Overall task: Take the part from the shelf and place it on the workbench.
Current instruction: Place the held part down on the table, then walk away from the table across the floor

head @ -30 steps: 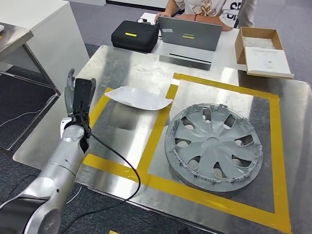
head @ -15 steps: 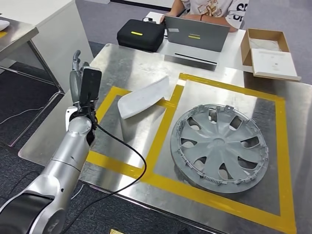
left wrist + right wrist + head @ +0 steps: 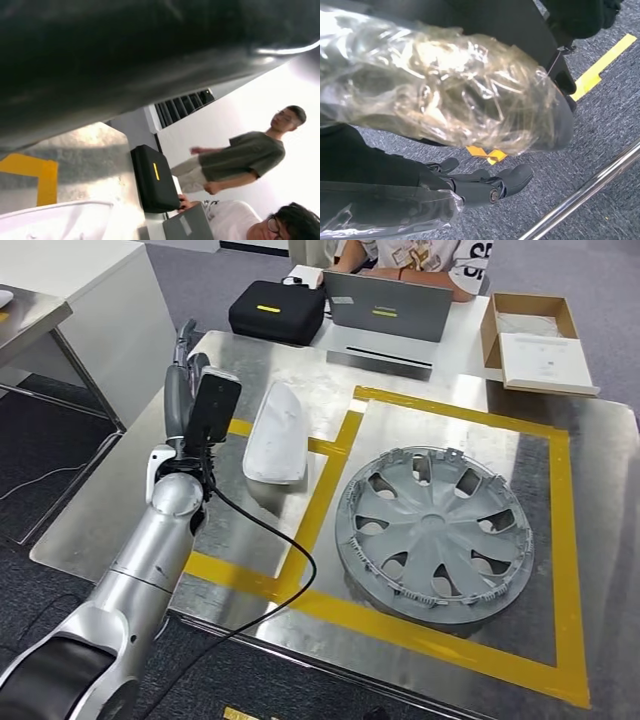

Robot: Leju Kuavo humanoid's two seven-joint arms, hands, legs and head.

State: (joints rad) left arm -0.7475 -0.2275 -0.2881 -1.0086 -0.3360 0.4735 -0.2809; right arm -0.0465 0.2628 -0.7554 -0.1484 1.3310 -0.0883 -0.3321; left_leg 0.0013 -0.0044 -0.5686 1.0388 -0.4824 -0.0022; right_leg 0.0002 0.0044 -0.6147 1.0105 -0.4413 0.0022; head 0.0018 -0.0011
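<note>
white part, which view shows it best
Head view: the whole white part lies on the workbench beside the left hand. The left wrist view catches just its edge.

White part beside black case, person standing.

A: What carries it all?
B: A shiny metal table, marked with yellow tape into 2 squares side by side.
A: And on it?
B: A white part lies across the tape line of the left square. A grey wheel cover lies flat in the right square.
A: Behind?
B: A white table touching the far edge carries a black case, a grey laptop and an open cardboard box.
</note>
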